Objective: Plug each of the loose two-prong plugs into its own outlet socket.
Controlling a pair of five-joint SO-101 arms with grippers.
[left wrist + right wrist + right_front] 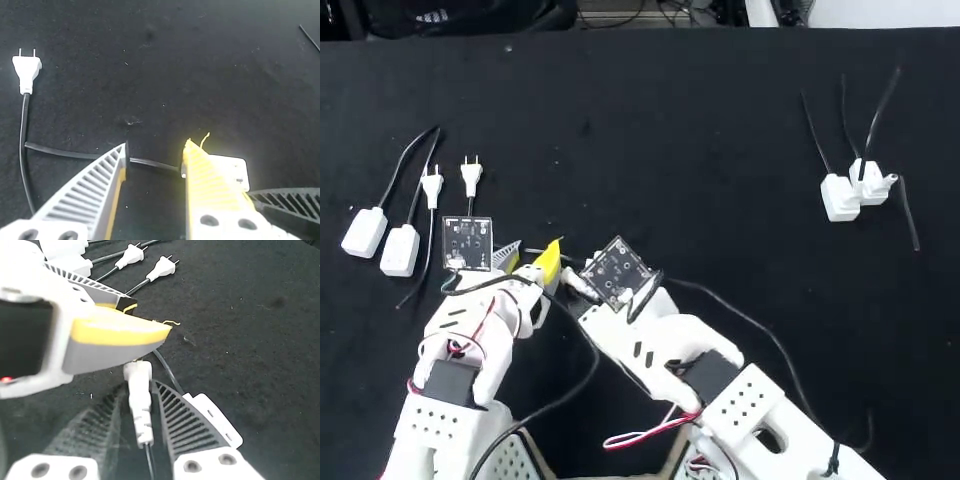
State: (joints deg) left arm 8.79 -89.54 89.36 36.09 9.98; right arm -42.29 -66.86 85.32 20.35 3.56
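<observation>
Plainly the right gripper [139, 388] is clamped on a white two-prong plug [140, 407] by its moulded body, the lead [148, 456] trailing back toward the wrist; the left gripper [155, 161] stands with jaws apart astride a black cable [150, 164] that runs to a white socket block [231, 171] just beside its yellow finger [205, 186]. I judge the plug light and rigid but smooth-sided, its springy lead apt to twist it; hold the flat flanks, never prongs or cord.

plug [139, 400] prongs | hidden behind yellow finger [115, 332] | cable [148, 462] cut by edge
</observation>
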